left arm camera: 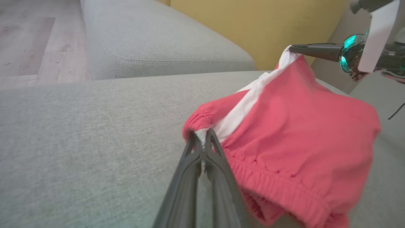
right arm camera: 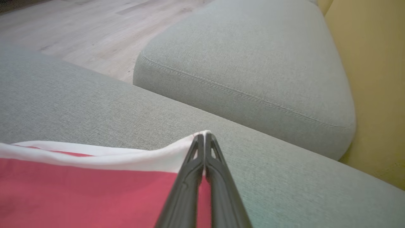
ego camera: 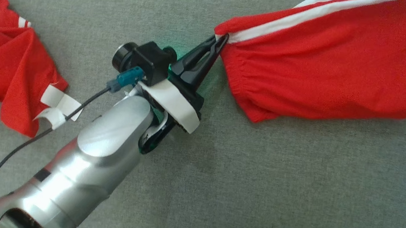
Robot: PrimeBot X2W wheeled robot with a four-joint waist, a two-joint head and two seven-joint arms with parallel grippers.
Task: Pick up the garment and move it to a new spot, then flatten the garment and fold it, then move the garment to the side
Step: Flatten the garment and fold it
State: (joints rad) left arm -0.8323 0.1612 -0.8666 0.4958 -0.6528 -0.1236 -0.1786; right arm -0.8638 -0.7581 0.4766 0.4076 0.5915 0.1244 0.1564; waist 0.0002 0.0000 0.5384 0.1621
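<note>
The garment (ego camera: 334, 63) is a pair of red shorts with a white side stripe and an elastic waistband, spread over the upper right of the head view. My left gripper (ego camera: 222, 38) is shut on its waistband corner at the stripe. The left wrist view has the same pinch (left arm camera: 202, 136), with the red cloth (left arm camera: 300, 136) sagging between both grippers above the cushion. My right gripper (left arm camera: 292, 49) holds the stripe's far end there. In the right wrist view my right gripper (right arm camera: 204, 135) is shut on the white edge of the garment (right arm camera: 79, 190).
A second red garment (ego camera: 2, 68) with white trim and a white tag (ego camera: 58, 107) lies crumpled at the left. Everything rests on a grey sofa cushion (ego camera: 255, 190). Another cushion (right arm camera: 253, 63), a yellow backrest (left arm camera: 253, 25) and wooden floor (left arm camera: 28, 41) lie beyond.
</note>
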